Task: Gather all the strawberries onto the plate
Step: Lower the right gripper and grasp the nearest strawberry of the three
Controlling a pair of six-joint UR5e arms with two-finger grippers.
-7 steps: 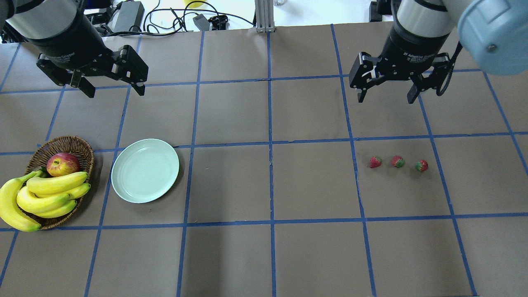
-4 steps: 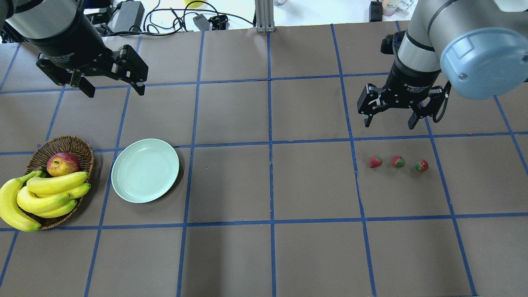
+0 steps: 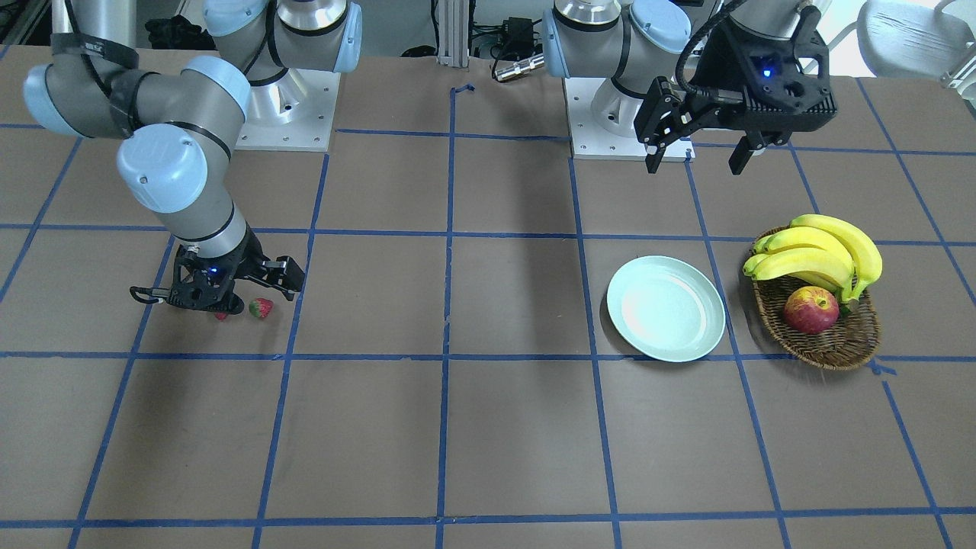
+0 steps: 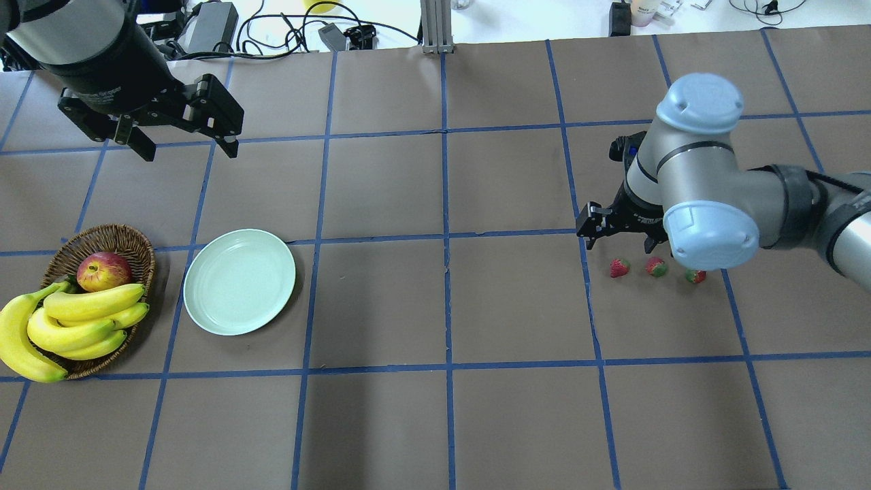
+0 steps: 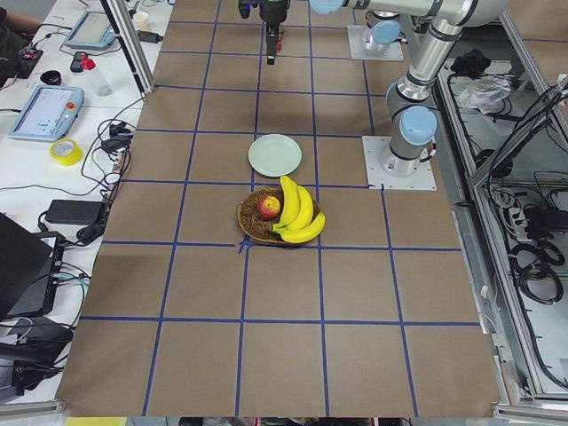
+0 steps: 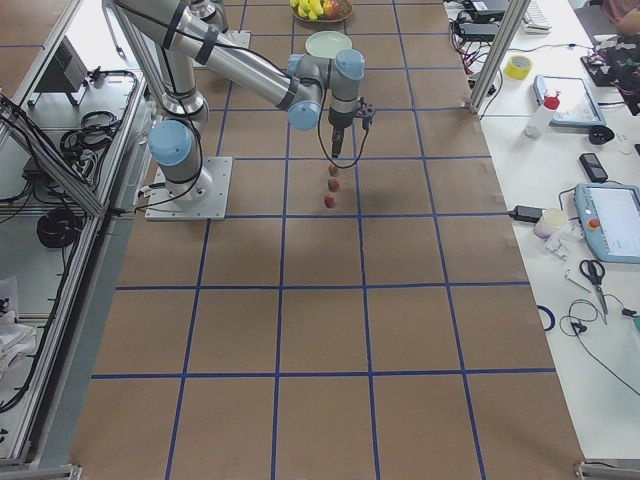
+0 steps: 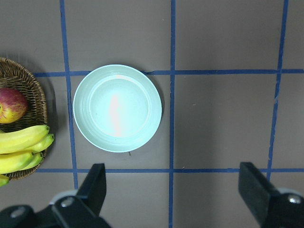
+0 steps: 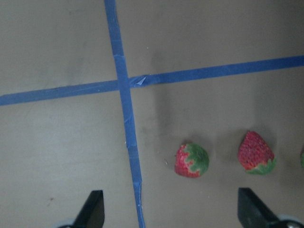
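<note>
Three small red strawberries lie in a row on the brown table: one (image 4: pixel 619 267), a second (image 4: pixel 656 266) and a third (image 4: pixel 695 276) half hidden under my right arm's wrist. My right gripper (image 4: pixel 622 237) hangs open low over the table, just behind the row. In the right wrist view two strawberries (image 8: pixel 192 160) (image 8: pixel 256 153) lie ahead of the open fingers, nothing between them. The mint-green plate (image 4: pixel 239 282) sits empty far to the left. My left gripper (image 4: pixel 189 148) is open and raised behind the plate (image 7: pixel 117 108).
A wicker basket (image 4: pixel 102 235) with bananas (image 4: pixel 81 320) and an apple (image 4: pixel 103 270) stands just left of the plate. Blue tape lines grid the table. Cables and power bricks (image 4: pixel 211 24) lie beyond the far edge.
My right arm has swung forward and down, bringing its open gripper from the back of the table to just behind the strawberries. The left arm has not moved.
</note>
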